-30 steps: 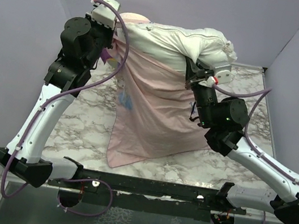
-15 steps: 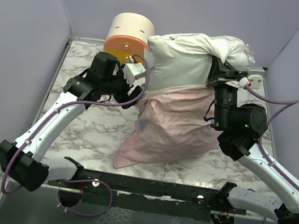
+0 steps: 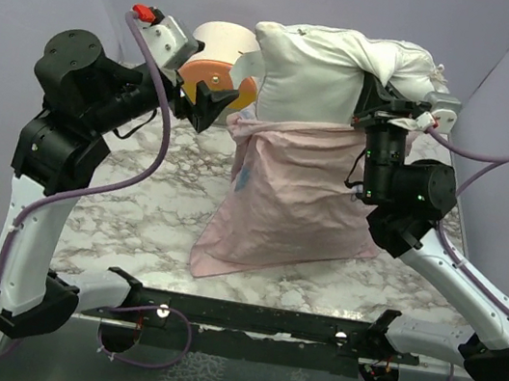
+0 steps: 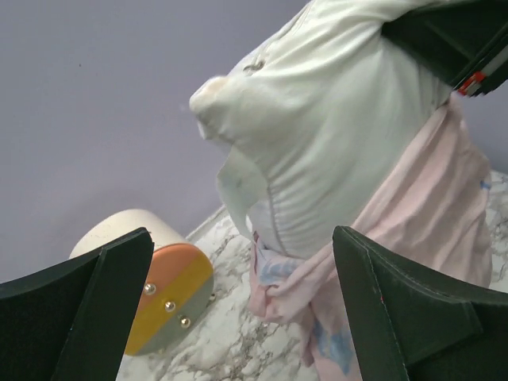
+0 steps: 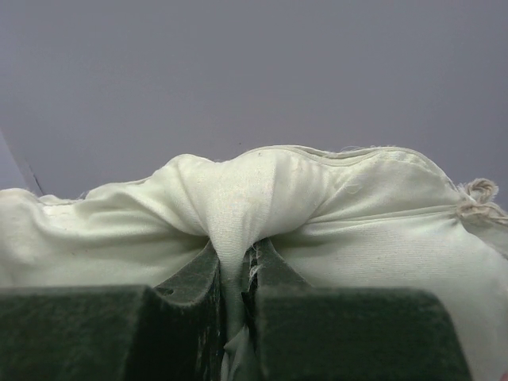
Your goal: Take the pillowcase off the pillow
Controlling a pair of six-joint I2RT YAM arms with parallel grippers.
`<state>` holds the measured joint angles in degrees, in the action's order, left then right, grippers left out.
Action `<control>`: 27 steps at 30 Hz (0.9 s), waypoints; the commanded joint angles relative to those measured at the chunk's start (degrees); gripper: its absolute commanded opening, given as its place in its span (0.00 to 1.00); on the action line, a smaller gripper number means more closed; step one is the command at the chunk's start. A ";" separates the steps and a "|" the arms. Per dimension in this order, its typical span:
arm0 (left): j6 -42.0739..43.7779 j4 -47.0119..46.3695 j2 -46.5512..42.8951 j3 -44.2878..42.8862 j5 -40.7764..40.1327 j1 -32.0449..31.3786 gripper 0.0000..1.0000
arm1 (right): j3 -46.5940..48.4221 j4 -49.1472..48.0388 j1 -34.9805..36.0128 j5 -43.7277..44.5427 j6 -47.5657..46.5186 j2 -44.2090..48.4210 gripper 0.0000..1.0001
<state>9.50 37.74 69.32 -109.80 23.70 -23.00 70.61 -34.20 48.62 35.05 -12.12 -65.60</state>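
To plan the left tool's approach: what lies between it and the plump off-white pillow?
Nothing: only bare air. In the left wrist view the open left tool faces the plump off-white pillow with no object in the gap.

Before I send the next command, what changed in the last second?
The left gripper left the pillow's left end, dipped to the pillowcase's left edge, then rose and now hangs open beside it. The pillow shifted right. Unchanged: right gripper shut on the pillow's right end, pillowcase around its lower part.
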 commanded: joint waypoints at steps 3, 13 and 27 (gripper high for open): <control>-9.09 -3.31 3.39 2.53 3.39 -0.02 0.99 | 4.18 -5.89 -0.37 -8.28 3.78 -2.10 0.01; -19.98 -8.16 10.87 2.28 4.38 -0.03 0.99 | 2.94 -3.55 -0.37 -14.11 11.15 -1.68 0.01; -9.53 -9.20 25.86 -28.41 -3.95 0.06 0.00 | 16.95 -3.07 -2.07 -25.11 14.07 -11.47 0.01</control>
<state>-5.37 35.31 94.30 -130.98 31.48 -22.59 81.65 -32.29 46.50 19.16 -0.60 -75.20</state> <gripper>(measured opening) 0.054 0.058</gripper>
